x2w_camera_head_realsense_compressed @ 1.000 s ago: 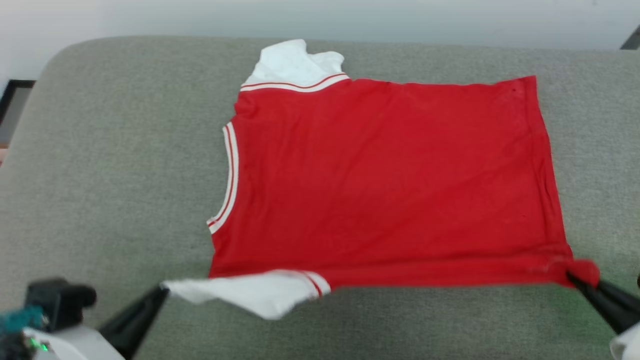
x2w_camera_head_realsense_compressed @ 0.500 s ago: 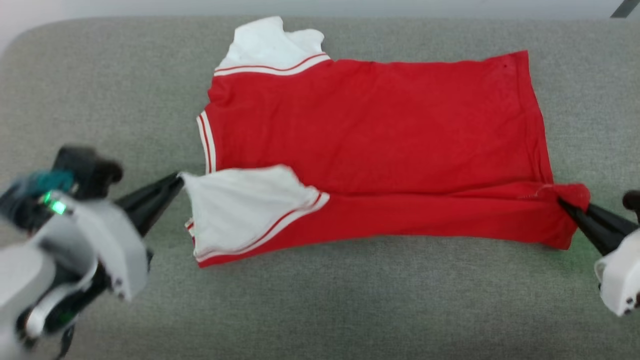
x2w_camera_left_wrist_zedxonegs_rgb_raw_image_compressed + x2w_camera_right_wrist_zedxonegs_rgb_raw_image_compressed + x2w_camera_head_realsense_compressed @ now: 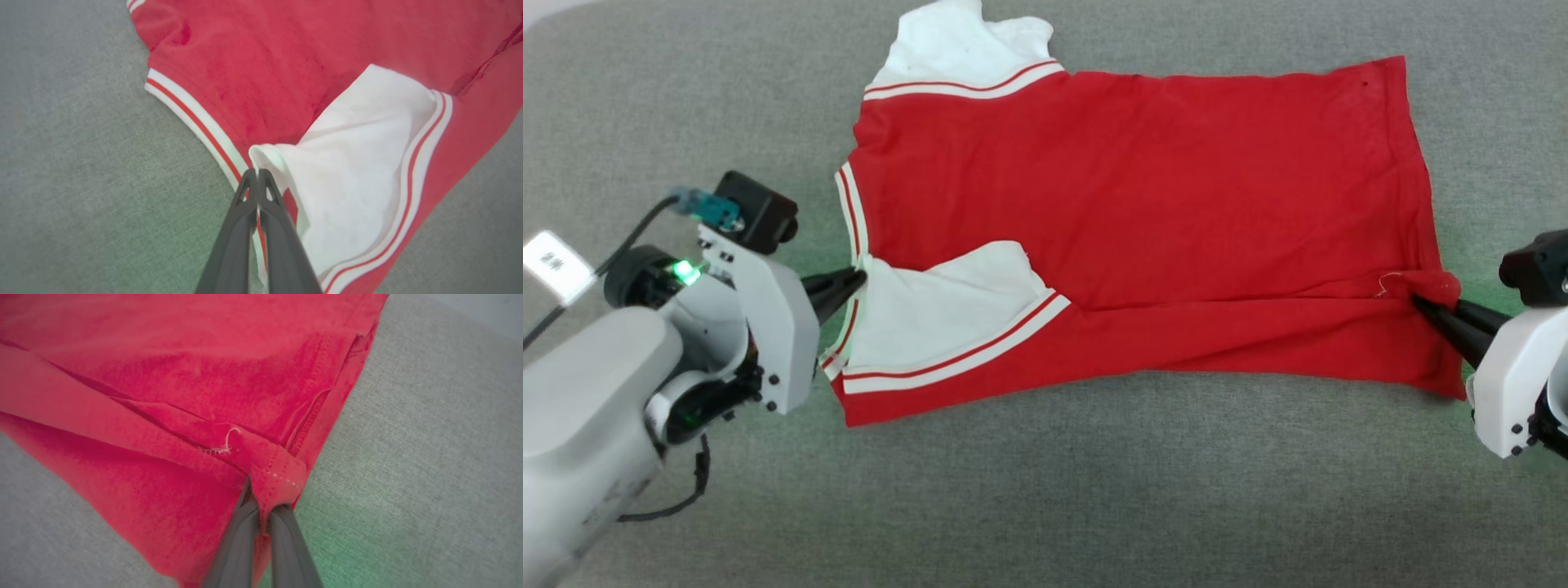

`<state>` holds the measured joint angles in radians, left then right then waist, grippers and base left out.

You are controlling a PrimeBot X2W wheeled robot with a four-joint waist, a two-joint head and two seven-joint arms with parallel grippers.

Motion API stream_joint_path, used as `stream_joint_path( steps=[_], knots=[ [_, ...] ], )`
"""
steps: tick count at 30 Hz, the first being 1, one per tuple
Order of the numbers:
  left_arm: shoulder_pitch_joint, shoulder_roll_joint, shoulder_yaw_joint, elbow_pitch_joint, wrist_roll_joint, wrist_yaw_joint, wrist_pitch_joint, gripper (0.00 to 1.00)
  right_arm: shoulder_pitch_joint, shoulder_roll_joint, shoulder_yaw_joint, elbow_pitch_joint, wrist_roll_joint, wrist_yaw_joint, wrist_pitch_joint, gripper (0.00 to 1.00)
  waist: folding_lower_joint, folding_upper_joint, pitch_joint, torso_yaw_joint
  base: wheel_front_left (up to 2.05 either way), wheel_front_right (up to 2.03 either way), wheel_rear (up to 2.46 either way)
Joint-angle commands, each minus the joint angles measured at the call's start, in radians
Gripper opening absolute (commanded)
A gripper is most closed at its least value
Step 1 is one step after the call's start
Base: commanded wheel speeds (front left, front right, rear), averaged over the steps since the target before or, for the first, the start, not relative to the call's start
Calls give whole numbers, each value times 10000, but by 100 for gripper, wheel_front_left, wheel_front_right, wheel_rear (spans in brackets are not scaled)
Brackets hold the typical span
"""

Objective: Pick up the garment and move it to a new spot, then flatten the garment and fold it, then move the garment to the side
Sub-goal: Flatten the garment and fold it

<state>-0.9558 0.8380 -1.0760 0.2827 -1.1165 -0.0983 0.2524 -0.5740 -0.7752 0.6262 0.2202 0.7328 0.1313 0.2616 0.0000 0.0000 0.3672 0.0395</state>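
The garment (image 3: 1135, 212) is a red jersey with white sleeves and striped trim, lying on a grey padded surface with its plain side up and no lettering in sight. Its near edge is folded over onto the body. My left gripper (image 3: 858, 278) is shut on the tip of the near white sleeve (image 3: 351, 183), which lies folded across the red cloth. In the left wrist view the left gripper (image 3: 257, 173) pinches that sleeve's corner. My right gripper (image 3: 1417, 302) is shut on the near hem corner (image 3: 278, 473), bunched at the right gripper (image 3: 261, 498) tips.
The grey padded surface (image 3: 1045, 506) stretches on all sides of the jersey, with free room in front and to the left. The far white sleeve (image 3: 964, 49) lies rumpled at the top.
Both grippers have carried the near edge of the jersey away from me and over its body, folding it. The head camera has tilted down, so the whole picture has shifted.
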Motion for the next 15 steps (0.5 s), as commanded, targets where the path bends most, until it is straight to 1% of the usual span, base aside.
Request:
stream_joint_path(
  steps=[1,6,7,8,10,11,12,13,15],
  knots=[
    [-155,-214,-84,396,-166,-114,227,0,-278,3,218,123,207,-11,82,0,0,0,28,22,0,0,0],
    [-342,-588,-262,1144,-528,-254,733,0,-728,-41,698,322,510,-11,282,0,0,0,27,45,0,0,0],
    [-393,-632,-290,1238,-566,-270,796,3,-809,-47,784,355,568,-11,324,0,0,0,23,45,0,0,0],
    [-422,-677,-294,1333,-648,-270,822,18,-886,-48,858,400,625,-11,343,0,0,0,12,46,0,0,0],
    [-445,-774,-267,1498,-815,-294,876,40,-1021,-49,1000,485,743,-11,441,0,0,0,-19,49,0,0,0],
    [-454,-808,-240,1592,-895,-296,909,45,-1084,-56,1077,547,819,-11,512,5,0,0,-42,53,0,0,0],
    [-462,-856,-220,1676,-979,-297,952,64,-1139,-78,1131,586,877,-11,572,10,0,0,-68,66,0,0,0],
    [-485,-893,-205,1729,-1024,-300,970,100,-1197,-101,1169,630,935,-11,639,26,0,0,-96,76,0,0,0],
    [-519,-949,-185,1843,-1083,-300,1029,100,-1277,-139,1247,747,1018,-11,783,55,0,0,-184,107,0,0,0]
  ],
)
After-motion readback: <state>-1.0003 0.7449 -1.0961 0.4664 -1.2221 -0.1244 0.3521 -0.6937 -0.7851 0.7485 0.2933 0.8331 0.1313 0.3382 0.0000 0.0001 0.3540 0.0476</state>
